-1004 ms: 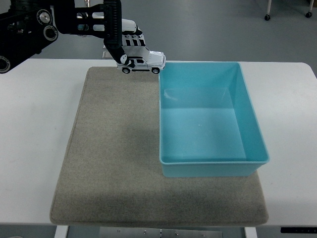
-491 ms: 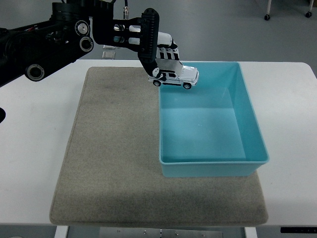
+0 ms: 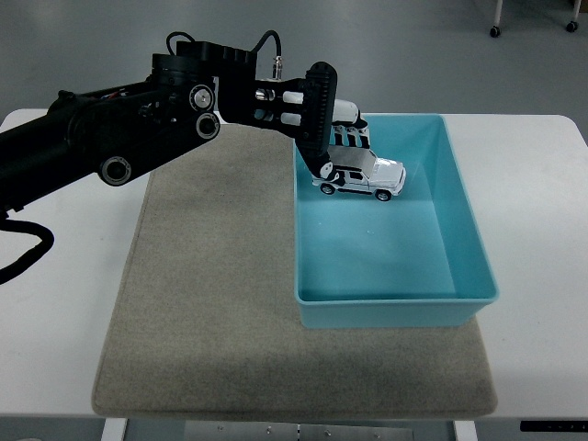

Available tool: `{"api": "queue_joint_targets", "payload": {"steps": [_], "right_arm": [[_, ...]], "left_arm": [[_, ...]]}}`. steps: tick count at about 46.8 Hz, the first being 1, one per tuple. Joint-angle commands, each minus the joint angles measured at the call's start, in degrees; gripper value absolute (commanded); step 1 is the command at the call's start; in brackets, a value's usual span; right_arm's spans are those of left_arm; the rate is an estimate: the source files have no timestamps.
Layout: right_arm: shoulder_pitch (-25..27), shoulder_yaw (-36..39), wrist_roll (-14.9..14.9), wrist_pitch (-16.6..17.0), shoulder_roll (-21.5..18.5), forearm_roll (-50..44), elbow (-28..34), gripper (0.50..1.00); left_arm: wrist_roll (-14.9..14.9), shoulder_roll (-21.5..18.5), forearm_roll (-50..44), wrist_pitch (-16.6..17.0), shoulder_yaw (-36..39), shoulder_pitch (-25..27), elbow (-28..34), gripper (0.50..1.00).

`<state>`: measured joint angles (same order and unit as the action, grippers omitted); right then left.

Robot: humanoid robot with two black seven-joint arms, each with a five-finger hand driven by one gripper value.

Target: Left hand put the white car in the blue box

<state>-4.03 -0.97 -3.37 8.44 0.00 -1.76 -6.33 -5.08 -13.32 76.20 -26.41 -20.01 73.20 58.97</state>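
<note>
Head view: the robot's black left arm reaches in from the left edge over the white surface (image 3: 537, 156), its left hand (image 3: 333, 138) pinching the white car (image 3: 362, 178) by its rear end. The car hangs roughly level over the far-left part of the blue box (image 3: 395, 308), inside its rim. The box sits on the right side of a grey mat (image 3: 211, 303). Its floor shows bare.
</note>
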Motion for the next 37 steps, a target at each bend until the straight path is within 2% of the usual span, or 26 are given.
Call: {"api": "queue_joint_targets", "payload": {"steps": [1,11,13,15,17,22,30,31,33,37], "right_arm": [[0.07,0.00,-0.05,0.00,0.00,0.00,0.00,0.936],[-0.01,0.00,-0.05,0.00,0.00,0.00,0.00,0.936],[-0.01,0.00,-0.05,0.00,0.00,0.00,0.00,0.936],[-0.01,0.00,0.03,0.00,0.00,0.00,0.00,0.936],[-0.01,0.00,0.03,0.00,0.00,0.00,0.00,0.936],[0.07,0.00,-0.05,0.00,0.00,0.00,0.00,0.936],[-0.01,0.00,-0.05,0.00,0.00,0.00,0.00,0.936],[-0.01,0.00,-0.05,0.00,0.00,0.00,0.00,0.936],[-0.01,0.00,-0.05,0.00,0.00,0.00,0.00,0.936],[-0.01,0.00,-0.05,0.00,0.00,0.00,0.00,0.936]], "left_arm": [[-0.02,0.40,0.18,0.66,0.23,-1.04,-0.08,0.506],[-0.02,2.42,0.53,0.83,0.59,-2.62,-2.10,0.516],[-0.02,2.51,0.53,0.92,0.67,-2.89,-2.10,0.565],[-0.02,2.51,0.62,1.27,0.85,-3.15,-2.10,0.636],[0.07,2.51,0.62,1.62,0.85,-3.33,-2.10,0.677],[0.07,2.51,0.53,1.71,0.85,-3.59,-2.10,0.741],[0.16,2.51,0.53,1.71,0.85,-3.77,-2.10,0.769],[0.07,2.51,0.53,1.80,0.94,-3.77,-2.10,0.790],[0.16,2.51,0.53,1.80,0.85,-3.77,-2.10,0.878],[0.16,2.51,0.53,1.80,0.85,-3.77,-2.10,0.885]]}}
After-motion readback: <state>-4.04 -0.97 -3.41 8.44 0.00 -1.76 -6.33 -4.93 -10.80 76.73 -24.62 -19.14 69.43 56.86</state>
